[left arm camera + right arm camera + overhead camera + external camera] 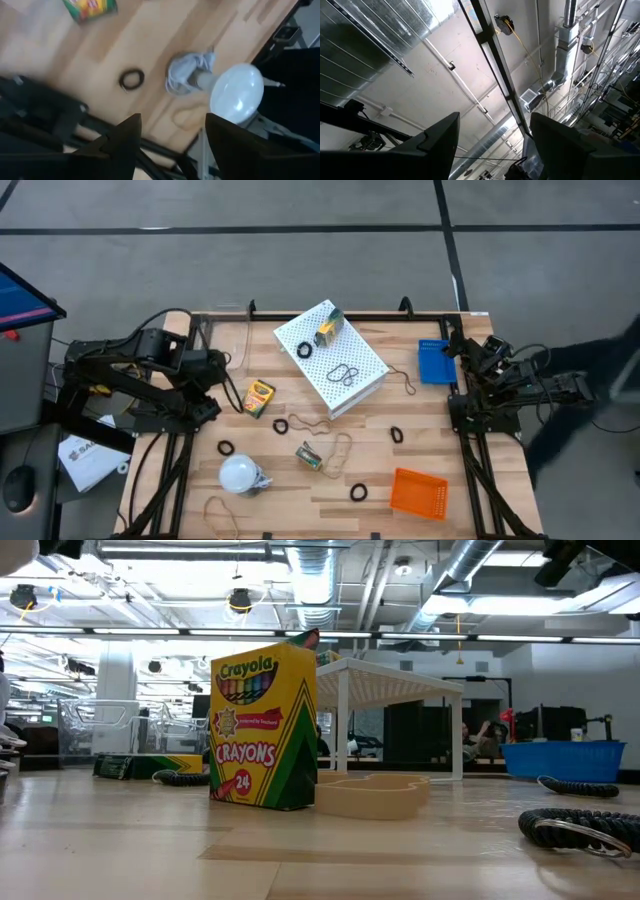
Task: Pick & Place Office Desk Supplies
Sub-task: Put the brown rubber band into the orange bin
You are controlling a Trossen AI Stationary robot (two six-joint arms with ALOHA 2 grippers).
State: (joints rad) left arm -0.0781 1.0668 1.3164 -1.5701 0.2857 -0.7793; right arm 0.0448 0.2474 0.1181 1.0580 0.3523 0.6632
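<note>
The white perforated box (330, 358) lies mid-table with a crayon box (328, 330), a black ring (304, 351) and dark grey rubber bands (343, 373) on top. More crayon boxes (259, 397) (309, 456), black rings (226, 448) (397, 435) (358, 492) and rubber bands (335, 448) lie on the wood. In the low view one crayon box (262, 725) stands upright. My left gripper (172, 135) is open above the table's left edge, facing a ring (131, 78). My right gripper (495, 135), open, points up at the ceiling by the right edge (478, 360).
A white bulb (238, 474) (235, 92) lies near the front left. A blue tray (433, 361) sits at the right edge and an orange tray (417, 492) at the front right. Bare wood shows between the scattered items.
</note>
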